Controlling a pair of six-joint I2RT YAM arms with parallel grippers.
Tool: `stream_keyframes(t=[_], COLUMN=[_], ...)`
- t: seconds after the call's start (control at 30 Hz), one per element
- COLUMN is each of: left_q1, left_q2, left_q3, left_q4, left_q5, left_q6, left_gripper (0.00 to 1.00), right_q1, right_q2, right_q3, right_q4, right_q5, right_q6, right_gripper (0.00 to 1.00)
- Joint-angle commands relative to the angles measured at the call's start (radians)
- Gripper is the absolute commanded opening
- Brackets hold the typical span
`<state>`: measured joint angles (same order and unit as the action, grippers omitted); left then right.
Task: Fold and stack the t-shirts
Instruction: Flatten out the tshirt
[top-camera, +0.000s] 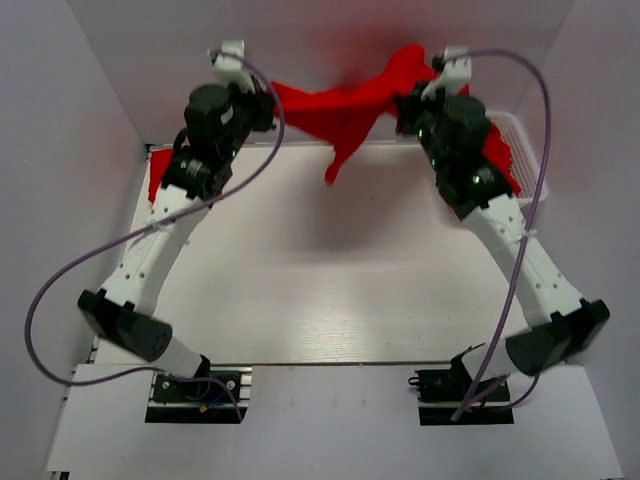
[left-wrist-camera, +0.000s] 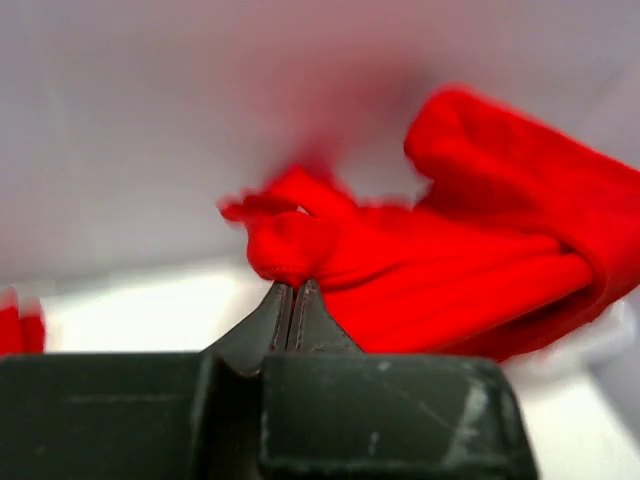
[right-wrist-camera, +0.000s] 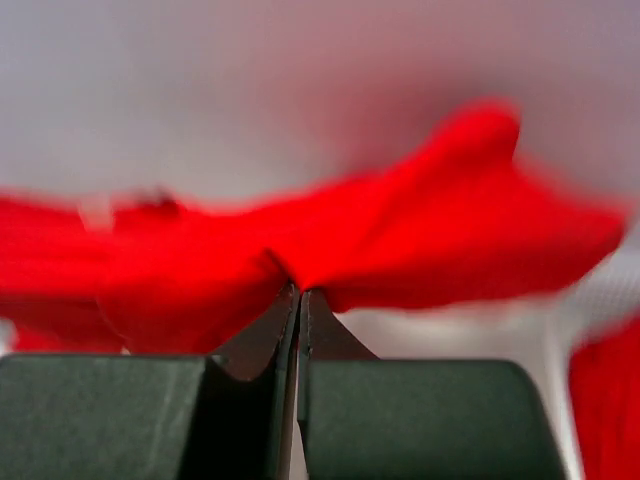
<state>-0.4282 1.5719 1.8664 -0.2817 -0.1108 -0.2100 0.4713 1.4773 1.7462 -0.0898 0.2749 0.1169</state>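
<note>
a red t-shirt hangs in the air at the upper middle of the top view, stretched between the two arms above the far edge of the table. the left gripper is pinched on a bunched fold of it, jaws all but meeting with only a thin lip of cloth between them. the right gripper bites another fold the same way, jaws narrow on the fabric. between the two holds the cloth sags, and one loose end droops toward the table; whether it touches i cannot tell.

more red cloth lies heaped in the white basket at the upper right, behind the right arm. a further red piece shows at the left edge of the table, partly hidden by the left arm.

the shirt looks light and limp. it probably keeps no shape of its own and creases wherever nothing supports it. a thin pinch like these could creep out under a hard pull. both holds seem to sit on crumpled folds, not clean corners, and which part of the garment each has is unclear. for a tidy fold, the shoulders or hem corners look like the better places to hold, so it hangs flat.
</note>
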Motion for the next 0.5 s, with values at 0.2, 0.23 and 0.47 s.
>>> stream_keyframes(t=[0.2, 0.23, 0.47], left_q1=[0.009, 0.009, 0.009], left_q2=[-0.358, -0.392, -0.527], left_q3=[-0.886, -0.936, -1.005], left_q4=[-0.008, -0.032, -0.315], left_q5=[0.077, 0.089, -0.004], left_q6=[-0.204, -0.239, -0.324], left_gripper=[0.0, 0.0, 1.0], right_q1=[-0.02, -0.02, -0.022], right_q2=[-0.311, -0.308, -0.319], right_q3=[-0.899, -0.994, -0.941], right_q4=[-0.013, -0.016, -0.22], right_q5=[-0.335, -0.426, -0.419], right_q6=[0.297, 0.297, 0.204], right_gripper=[0.16, 0.34, 0.9])
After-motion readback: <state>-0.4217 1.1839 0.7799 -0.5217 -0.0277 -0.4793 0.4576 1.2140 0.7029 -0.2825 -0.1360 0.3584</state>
